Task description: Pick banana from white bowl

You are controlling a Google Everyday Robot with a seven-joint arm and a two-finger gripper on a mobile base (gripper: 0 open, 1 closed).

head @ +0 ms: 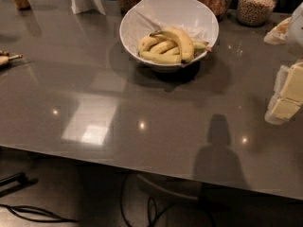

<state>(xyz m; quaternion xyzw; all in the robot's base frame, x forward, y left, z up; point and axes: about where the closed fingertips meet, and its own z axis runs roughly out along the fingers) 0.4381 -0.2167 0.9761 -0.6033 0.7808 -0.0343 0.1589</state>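
- Glossy grey tabletop (142,103): large round deep white bowl (189,13) sits far centre.
- My cream blocky gripper (284,98) is at the right edge, well apart from the bowl; spread or closed, I can't make out.
- Long curved yellow banana (182,42) tops the pile in the bowl, far-left of the gripper, stem pointing left.

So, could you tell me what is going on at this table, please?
A robot is meant to pick a banana out of a bowl, and that has not happened yet. The gripper is at the right edge of the view, above the grey table and well apart from the white bowl. The banana lies on top of a few shorter bananas inside that bowl, which stands toward the back of the table, in front of glass jars of grains.
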